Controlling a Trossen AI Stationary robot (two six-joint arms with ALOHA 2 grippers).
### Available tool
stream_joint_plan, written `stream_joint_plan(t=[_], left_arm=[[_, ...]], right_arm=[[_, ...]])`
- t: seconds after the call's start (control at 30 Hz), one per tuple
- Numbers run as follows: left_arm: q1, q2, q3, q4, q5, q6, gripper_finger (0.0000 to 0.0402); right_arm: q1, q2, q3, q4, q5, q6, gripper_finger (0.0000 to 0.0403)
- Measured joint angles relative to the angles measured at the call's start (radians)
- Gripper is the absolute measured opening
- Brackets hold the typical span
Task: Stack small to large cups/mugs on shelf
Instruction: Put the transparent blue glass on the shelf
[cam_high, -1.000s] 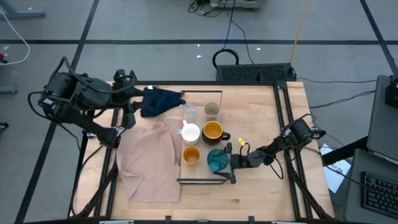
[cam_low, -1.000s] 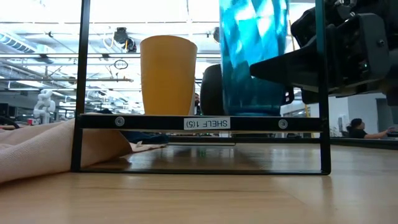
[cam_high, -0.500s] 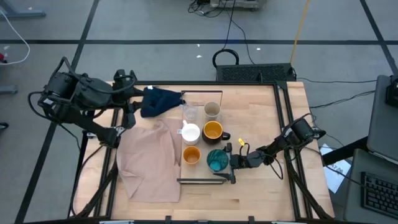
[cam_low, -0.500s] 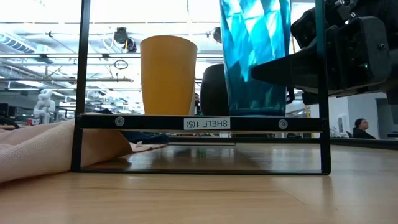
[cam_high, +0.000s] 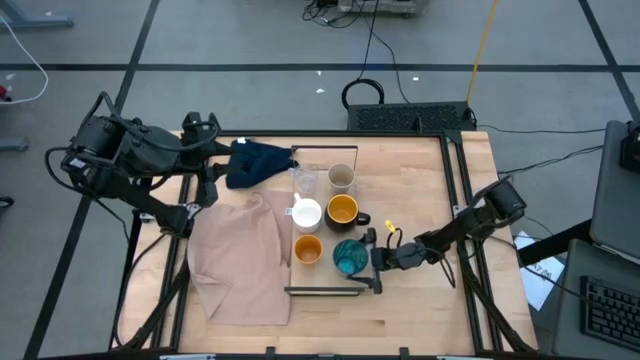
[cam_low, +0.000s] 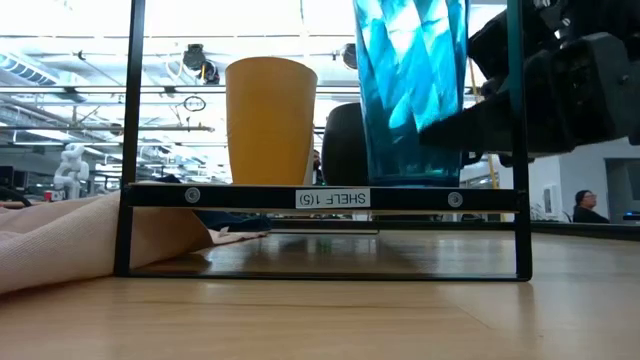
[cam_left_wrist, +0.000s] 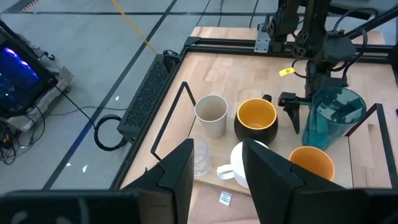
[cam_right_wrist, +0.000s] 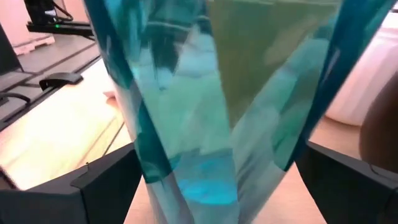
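Observation:
The light-wood shelf (cam_low: 330, 197) carries the clear glass (cam_high: 305, 183), beige-grey cup (cam_high: 341, 178), white mug (cam_high: 305, 213), dark-handled orange mug (cam_high: 343, 211), small orange cup (cam_high: 307, 249) and teal ribbed tumbler (cam_high: 348, 257). All stand upright on their bases. My right gripper (cam_high: 370, 262) is at the tumbler's right side, open around it. My left gripper (cam_left_wrist: 217, 177) is open and empty, and waits above the table's far left corner (cam_high: 208, 160). My right gripper has the teal tumbler's ribbed wall (cam_right_wrist: 155, 168) between its two open fingers (cam_right_wrist: 93, 186), one on each side. The fingers come level from the table's right side, at about mid-height (cam_low: 470, 112). The tumbler stands upright with its base on the shelf's near end (cam_low: 410, 183).
A beige cloth (cam_high: 240, 260) lies left of the shelf and runs under its edge. A dark blue cloth (cam_high: 255, 160) lies at the far left. A small yellow tag hangs on my right arm's cable right of the shelf, where bare wood shows.
My right arm's elbow has gone up and toward the table's right edge, with the gripper staying at the tumbler. The tumbler has gone from slightly tilted to upright and has shifted a little toward the right, its base on the shelf.

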Motion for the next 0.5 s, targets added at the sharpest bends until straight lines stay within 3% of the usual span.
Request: stream_joint_plan(t=[0.5], left_arm=[[0.000, 0.000, 0.000, 0.000, -0.002, 0.000, 0.0138]], right_arm=[[0.005, -0.178, -0.027, -0.239, 0.001, -0.018, 0.0400]])
